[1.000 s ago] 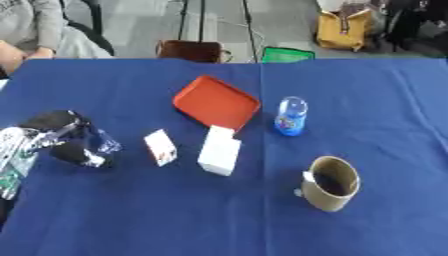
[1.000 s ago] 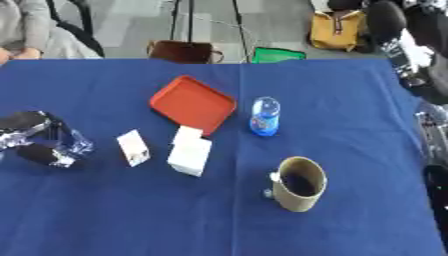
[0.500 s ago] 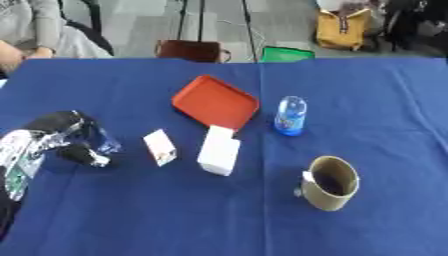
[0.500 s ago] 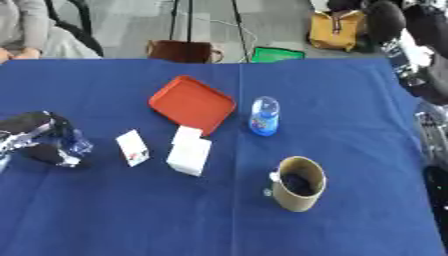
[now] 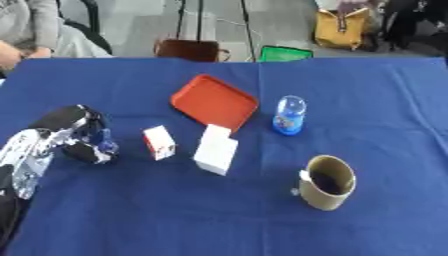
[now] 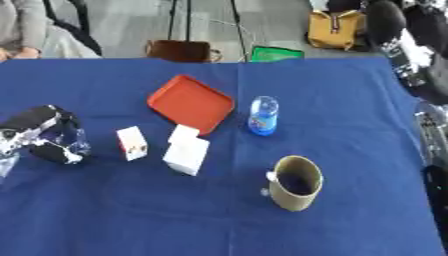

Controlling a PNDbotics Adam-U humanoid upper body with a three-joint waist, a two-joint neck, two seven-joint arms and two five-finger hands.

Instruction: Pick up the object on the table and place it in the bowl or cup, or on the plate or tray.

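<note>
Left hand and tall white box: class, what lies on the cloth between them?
A small red-and-white box stands between the left hand and the tall white box; the left eye view shows it best.

Small white-and-red box (image 5: pixel 159 142), upright, left of centre. White box (image 5: pixel 216 149) just right of it, its far end at the near edge of the tilted orange tray (image 5: pixel 214 102). Blue bottle (image 5: pixel 290 115) upright, right of tray. Olive mug (image 5: pixel 327 182) near right, upright.
</note>
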